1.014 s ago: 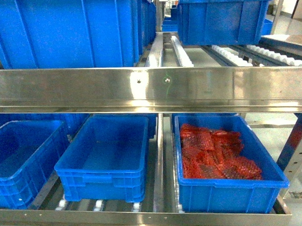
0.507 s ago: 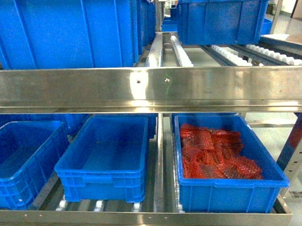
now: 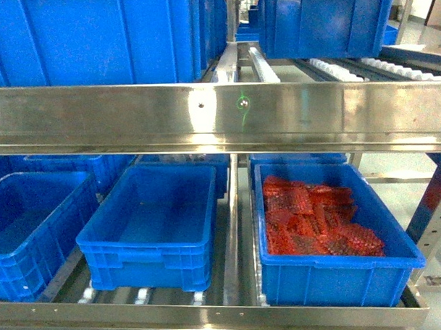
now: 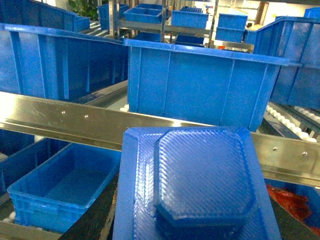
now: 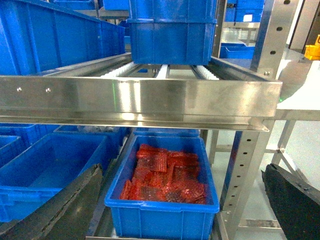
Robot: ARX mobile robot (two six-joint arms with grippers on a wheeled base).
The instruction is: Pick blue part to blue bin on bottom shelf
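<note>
A blue part (image 4: 200,185), a flat textured tray piece with a raised octagonal centre, fills the lower left wrist view. My left gripper (image 4: 195,222) is shut on it, with its dark fingers (image 4: 95,215) mostly hidden behind the part. Below and left of the part sits an empty blue bin (image 4: 60,180) (image 3: 150,218) on the bottom shelf (image 3: 211,315). My right gripper (image 5: 177,210) is open with nothing between its fingers, facing the shelf from the right. Neither gripper shows in the head view.
A blue bin of red parts (image 3: 320,223) (image 5: 165,175) sits at the right of the bottom shelf, another empty blue bin (image 3: 27,222) at the left. The upper shelf's steel bar (image 3: 219,114) and large blue crates (image 3: 107,38) hang above. An upright rack post (image 5: 245,165) stands right.
The head view has shifted slightly: the upper shelf bar sits higher in frame and the bottom shelf bins show more fully. Nothing on the shelves has moved.
</note>
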